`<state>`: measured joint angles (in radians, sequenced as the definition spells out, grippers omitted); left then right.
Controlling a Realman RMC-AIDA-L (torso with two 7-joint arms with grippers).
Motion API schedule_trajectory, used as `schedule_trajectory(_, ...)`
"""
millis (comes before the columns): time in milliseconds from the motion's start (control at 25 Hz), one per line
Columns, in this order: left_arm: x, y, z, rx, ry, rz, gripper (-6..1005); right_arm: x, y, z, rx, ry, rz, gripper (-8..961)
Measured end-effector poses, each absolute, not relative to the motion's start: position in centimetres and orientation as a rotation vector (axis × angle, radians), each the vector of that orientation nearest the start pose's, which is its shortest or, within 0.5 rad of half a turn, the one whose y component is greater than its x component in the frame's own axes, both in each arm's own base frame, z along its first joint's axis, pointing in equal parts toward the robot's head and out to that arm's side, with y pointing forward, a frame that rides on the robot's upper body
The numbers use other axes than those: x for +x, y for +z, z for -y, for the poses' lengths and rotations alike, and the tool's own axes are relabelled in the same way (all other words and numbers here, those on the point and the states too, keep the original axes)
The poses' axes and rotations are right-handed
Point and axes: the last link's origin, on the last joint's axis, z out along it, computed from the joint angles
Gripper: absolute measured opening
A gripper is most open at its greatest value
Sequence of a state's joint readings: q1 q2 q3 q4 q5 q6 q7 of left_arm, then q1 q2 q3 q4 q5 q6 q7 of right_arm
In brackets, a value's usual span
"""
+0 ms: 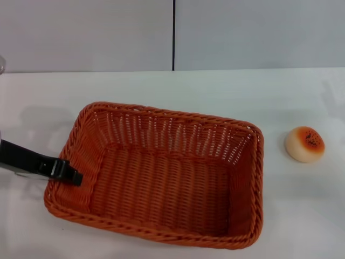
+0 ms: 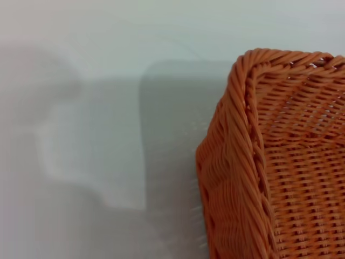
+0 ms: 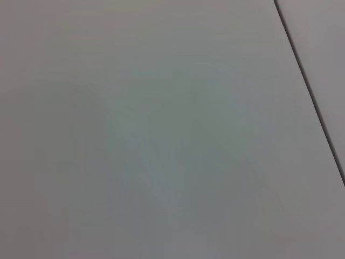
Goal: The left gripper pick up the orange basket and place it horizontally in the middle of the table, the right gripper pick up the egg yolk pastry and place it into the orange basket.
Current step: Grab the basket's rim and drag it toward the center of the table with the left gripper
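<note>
White table (image 1: pixel 161 86) under a grey panelled wall (image 1: pixel 86 32); left gripper (image 1: pixel 73 175) reaches in low, fingers clamped on the orange basket (image 1: pixel 178 189) rim; egg yolk pastry (image 1: pixel 305 144) sits apart.

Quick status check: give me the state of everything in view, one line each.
orange basket: upright on the table, empty.
egg yolk pastry: on the table, outside the basket, untouched.
left hand: at the basket's left rim.
right hand: not in view.

A: What blocked the middle of the tabletop (image 1: pixel 161 86)?
B: The orange basket (image 1: pixel 161 178), with the left claw (image 1: pixel 75 176) at its left rim.
A: And the egg yolk pastry (image 1: pixel 305 144)?
B: Bare tabletop lay all around it.
</note>
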<state>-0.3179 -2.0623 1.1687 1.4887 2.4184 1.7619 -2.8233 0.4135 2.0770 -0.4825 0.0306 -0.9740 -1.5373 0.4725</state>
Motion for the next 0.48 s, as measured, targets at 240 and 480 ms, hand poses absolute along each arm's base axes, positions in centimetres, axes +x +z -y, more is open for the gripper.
schedule_trajectory(240, -25.3, 4.7, -28.7, -2.283, 0.184, 1.777, 212, 32.7, 2.1, -29.5, -1.495, 1.057, -0.540, 640)
schedule_trajectory(480, -25.7, 6.4, -29.0, -2.262, 0.038, 1.789, 413, 32.8, 2.1, -29.5, -1.495, 1.057, -0.540, 639)
